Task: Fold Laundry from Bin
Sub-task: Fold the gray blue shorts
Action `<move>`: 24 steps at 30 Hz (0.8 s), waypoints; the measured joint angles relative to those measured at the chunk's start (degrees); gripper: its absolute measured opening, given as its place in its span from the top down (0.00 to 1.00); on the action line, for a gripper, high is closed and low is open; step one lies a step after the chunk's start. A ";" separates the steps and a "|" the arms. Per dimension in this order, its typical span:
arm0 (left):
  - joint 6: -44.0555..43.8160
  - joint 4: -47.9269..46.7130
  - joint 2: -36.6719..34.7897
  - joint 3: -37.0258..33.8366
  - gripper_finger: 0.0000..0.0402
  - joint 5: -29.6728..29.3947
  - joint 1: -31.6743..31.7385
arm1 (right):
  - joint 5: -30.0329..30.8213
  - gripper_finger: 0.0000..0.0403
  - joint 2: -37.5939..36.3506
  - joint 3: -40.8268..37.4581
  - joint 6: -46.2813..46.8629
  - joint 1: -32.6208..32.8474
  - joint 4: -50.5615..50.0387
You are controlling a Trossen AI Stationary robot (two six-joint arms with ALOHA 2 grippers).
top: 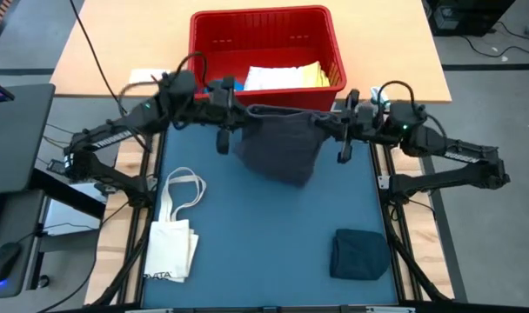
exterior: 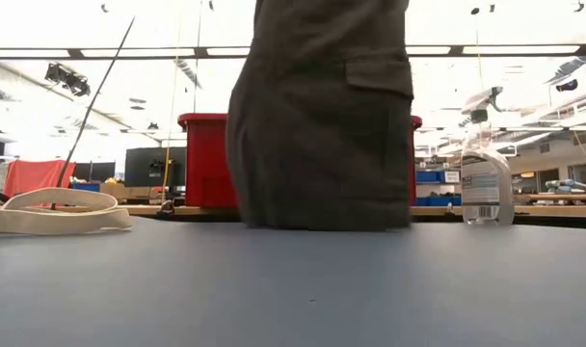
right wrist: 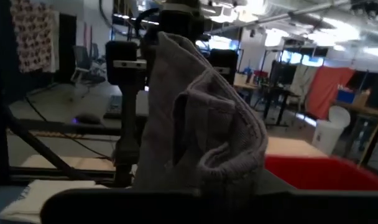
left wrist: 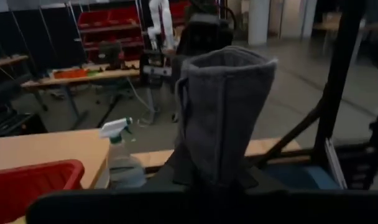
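Both pincers, left pincer and right pincer, pinch tight on the dark grey cloth. It hangs between them over the blue surface, beside the red bin.

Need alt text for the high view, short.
Overhead view: both arms hold a dark grey garment stretched between them above the blue mat, the left gripper and right gripper each shut on a top corner. Behind sits the red bin with white and yellow laundry; a cream tote bag and a folded dark cloth lie on the mat.
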 joint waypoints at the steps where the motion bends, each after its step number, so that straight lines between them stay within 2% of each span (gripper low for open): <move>1: 0.82 -3.16 0.58 2.47 0.92 -0.08 0.04 | -0.07 0.94 0.54 1.38 -0.48 0.17 -0.94; 3: 1.20 -8.63 1.52 6.22 0.92 -0.26 -0.20 | -1.11 0.94 1.97 3.70 -0.42 1.01 -3.56; 6: 0.39 -17.39 2.31 7.32 0.92 -0.22 -2.52 | -3.95 0.94 4.70 4.45 3.95 4.00 -9.69; 9: -2.58 -23.73 2.96 3.42 0.92 -0.92 -6.99 | -6.52 0.94 8.50 1.86 15.19 9.04 -14.63; 11: -5.60 -24.42 3.43 -1.68 0.92 -2.90 -10.92 | -7.04 0.94 11.01 -1.43 21.47 13.63 -15.11; 14: -12.42 -20.99 3.64 -10.45 0.92 -4.21 -16.81 | -7.32 0.94 14.55 -7.08 31.55 19.66 -10.20; 19: -32.10 -9.44 3.51 -24.07 0.90 -4.85 -24.57 | -9.44 0.94 18.63 -13.49 48.46 26.33 -0.53; 24: -48.67 3.76 3.45 -33.74 0.89 -5.28 -29.85 | -8.22 0.94 19.99 -17.61 58.96 30.87 8.76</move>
